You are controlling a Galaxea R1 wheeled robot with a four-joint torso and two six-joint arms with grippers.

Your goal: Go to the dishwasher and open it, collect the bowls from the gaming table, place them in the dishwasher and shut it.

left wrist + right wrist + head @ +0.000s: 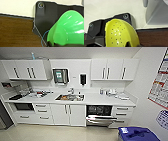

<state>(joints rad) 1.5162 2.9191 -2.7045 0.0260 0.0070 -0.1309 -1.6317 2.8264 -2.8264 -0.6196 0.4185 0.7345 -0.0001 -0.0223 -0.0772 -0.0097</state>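
The dishwasher (99, 114) sits under the white counter, right of the sink. Its steel door (101, 119) hangs down open and the dark inside with racks shows. In the left wrist view a bright translucent green bowl (70, 28) looms large, with my left gripper (56, 44) shut on its lower edge. In the right wrist view a yellow-green bowl (120, 33) dotted with small holes is held the same way by my right gripper (127, 44). The gaming table is out of view.
A kitchenette wall faces me: white cabinets, a sink (70, 97), a cluttered counter (100, 99) and a black microwave (23, 106) low on the left. A blue bin (137, 134) stands near right, by a wall with posters (160, 87). Pale floor lies ahead.
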